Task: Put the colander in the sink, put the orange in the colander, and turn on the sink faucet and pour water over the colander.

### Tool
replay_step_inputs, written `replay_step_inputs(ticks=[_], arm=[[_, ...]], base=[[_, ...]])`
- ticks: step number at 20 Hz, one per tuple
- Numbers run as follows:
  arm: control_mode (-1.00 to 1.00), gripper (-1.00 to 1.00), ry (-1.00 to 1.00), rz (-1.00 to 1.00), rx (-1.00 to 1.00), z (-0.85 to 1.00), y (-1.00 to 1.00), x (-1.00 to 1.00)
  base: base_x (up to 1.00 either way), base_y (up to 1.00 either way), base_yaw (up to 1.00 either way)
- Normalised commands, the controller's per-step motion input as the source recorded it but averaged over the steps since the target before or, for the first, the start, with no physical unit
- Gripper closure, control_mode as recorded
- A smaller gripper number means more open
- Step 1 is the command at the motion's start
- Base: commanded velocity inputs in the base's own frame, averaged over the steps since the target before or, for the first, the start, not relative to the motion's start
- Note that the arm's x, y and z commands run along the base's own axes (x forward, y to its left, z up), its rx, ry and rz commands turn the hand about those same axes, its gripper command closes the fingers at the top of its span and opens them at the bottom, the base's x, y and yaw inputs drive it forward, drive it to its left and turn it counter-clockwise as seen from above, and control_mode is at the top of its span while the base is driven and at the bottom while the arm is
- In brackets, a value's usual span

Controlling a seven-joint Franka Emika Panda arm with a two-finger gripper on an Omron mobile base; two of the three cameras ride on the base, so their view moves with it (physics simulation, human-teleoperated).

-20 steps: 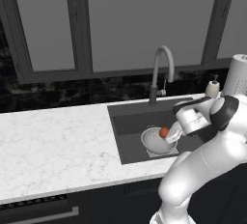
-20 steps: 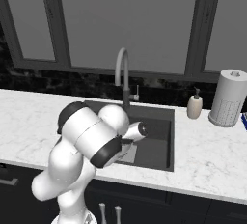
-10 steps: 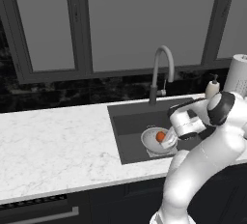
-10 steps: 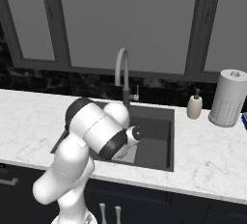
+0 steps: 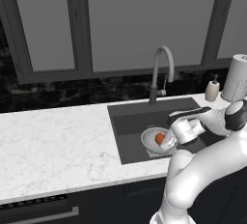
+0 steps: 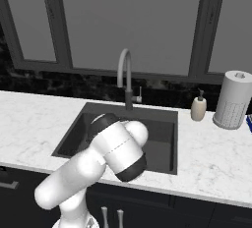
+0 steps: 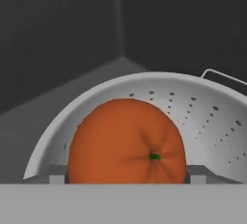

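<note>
The silver colander [image 5: 149,136] sits in the dark sink [image 5: 130,121], left of its middle. Inside the bowl lies the orange [image 5: 159,138]. My gripper [image 5: 167,143] reaches down into the colander from the right and is shut on the orange. In the hand view the orange [image 7: 126,141] fills the gap between my fingertips [image 7: 57,175] and touches both, with the holed colander wall [image 7: 202,117] curving behind it. The faucet [image 5: 161,68] arches over the back of the sink, and no water runs from it. In the right base view my arm hides the colander.
A beige soap dispenser [image 5: 212,89] and a paper towel roll [image 5: 236,78] stand on the counter right of the sink. White marble counter [image 5: 48,146] stretches to the left. Dark windows line the back wall.
My hand has come down and slightly left, bringing the orange from above the rim into the colander's bowl. The colander has stayed in place.
</note>
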Motion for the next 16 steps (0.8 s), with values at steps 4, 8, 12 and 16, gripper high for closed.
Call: replay_step_inputs(ticks=[4, 8, 12, 16], arm=[[-1.00, -1.00, -0.01, 0.00, 0.00, 0.06, 0.00, 0.01], [-1.00, -1.00, 0.00, 0.00, 0.00, 0.28, 0.00, 0.04], [-1.00, -1.00, 0.00, 0.00, 0.00, 0.54, -0.16, 0.08], [-1.00, -1.00, 0.00, 0.01, 0.02, 0.86, -0.64, 0.01]], base=[[0.00, 0.00, 0.00], [0.00, 0.00, 0.00], [0.00, 0.00, 0.00], [0.00, 0.00, 0.00]])
